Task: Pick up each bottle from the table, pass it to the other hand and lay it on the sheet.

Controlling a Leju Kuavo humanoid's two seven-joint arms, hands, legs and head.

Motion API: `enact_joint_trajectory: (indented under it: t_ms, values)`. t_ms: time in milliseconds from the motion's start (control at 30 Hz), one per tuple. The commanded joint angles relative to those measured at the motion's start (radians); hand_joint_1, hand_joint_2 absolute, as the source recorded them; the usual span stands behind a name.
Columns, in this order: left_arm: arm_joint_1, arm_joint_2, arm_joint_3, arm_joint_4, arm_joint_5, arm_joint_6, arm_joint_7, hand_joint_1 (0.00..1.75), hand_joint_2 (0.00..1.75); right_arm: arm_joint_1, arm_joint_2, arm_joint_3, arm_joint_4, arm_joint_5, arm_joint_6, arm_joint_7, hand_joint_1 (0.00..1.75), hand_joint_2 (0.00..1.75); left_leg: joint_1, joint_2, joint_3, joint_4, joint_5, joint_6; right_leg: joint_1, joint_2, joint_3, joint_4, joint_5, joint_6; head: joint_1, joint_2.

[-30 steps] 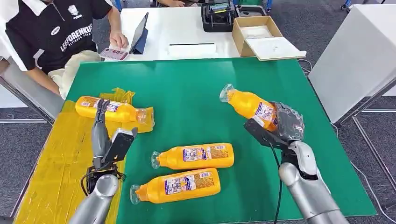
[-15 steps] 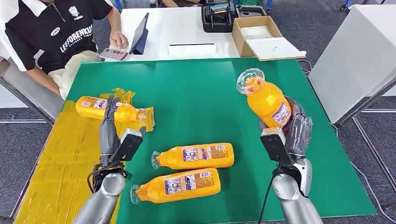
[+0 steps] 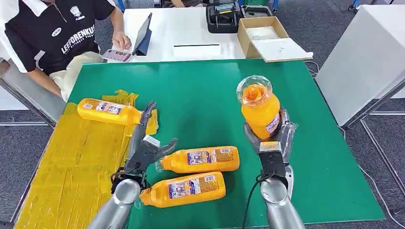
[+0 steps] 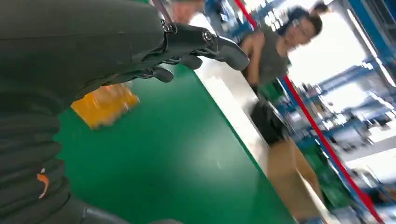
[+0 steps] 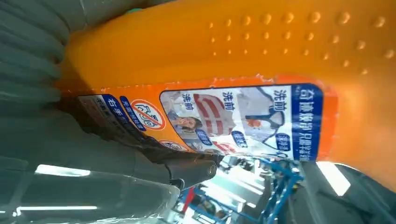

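Swung inward since a second ago, both hands have closed toward the middle of the green table (image 3: 200,90) — the held bottle now stands upright.

Right hand (image 3: 270,136) grips the bottle (image 3: 259,107) low around its body, clear cap end up, lifted above the table; its label fills the right wrist view (image 5: 233,121). Left hand (image 3: 145,150) hangs with fingers spread and nothing in them, just beside the neck of the nearer-middle bottle (image 3: 200,160). Another bottle (image 3: 181,190) lies in front of that one. One bottle (image 3: 107,110) already lies on the yellow sheet (image 3: 71,162) — a person (image 3: 52,33) sits beyond it.
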Motion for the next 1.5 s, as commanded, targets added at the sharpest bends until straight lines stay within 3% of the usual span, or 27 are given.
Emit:
enact_joint_trajectory:
  t_ms: [33,533,1100,1500]
  values:
    - [0.013,0.005,-0.139,-0.104,-0.033,0.007,0.032,0.00,1.75,-0.008,0.054,0.081,0.123,-0.007,-0.017,-0.022,1.75,1.75,0.000,0.000,0.002,0.000,-0.001,-0.002,0.001,-0.001,0.002,-0.001,-0.001,0.000,0.000,0.000]
    - [0.032,0.038,-0.174,-0.145,0.004,0.027,0.039,0.00,1.75,-0.028,0.058,0.125,0.150,-0.008,0.014,0.003,1.75,1.75,0.000,0.001,0.004,-0.001,-0.002,-0.003,0.000,-0.001,0.004,0.000,-0.002,0.000,0.000,0.000]
    - [0.017,0.044,-0.231,-0.161,0.081,-0.019,0.038,0.00,1.75,-0.073,0.069,0.161,0.219,0.024,-0.113,-0.016,1.75,1.75,0.000,0.001,0.002,0.000,-0.001,-0.002,0.000,-0.001,0.002,0.000,0.000,0.000,0.000,0.000]
    - [-0.001,0.042,-0.263,-0.156,0.116,-0.024,0.041,0.00,1.75,-0.140,0.110,0.248,0.316,0.065,-0.111,-0.007,1.75,1.75,0.000,0.001,0.003,0.000,-0.001,-0.002,0.000,-0.001,0.002,0.000,-0.001,0.000,0.000,0.000]
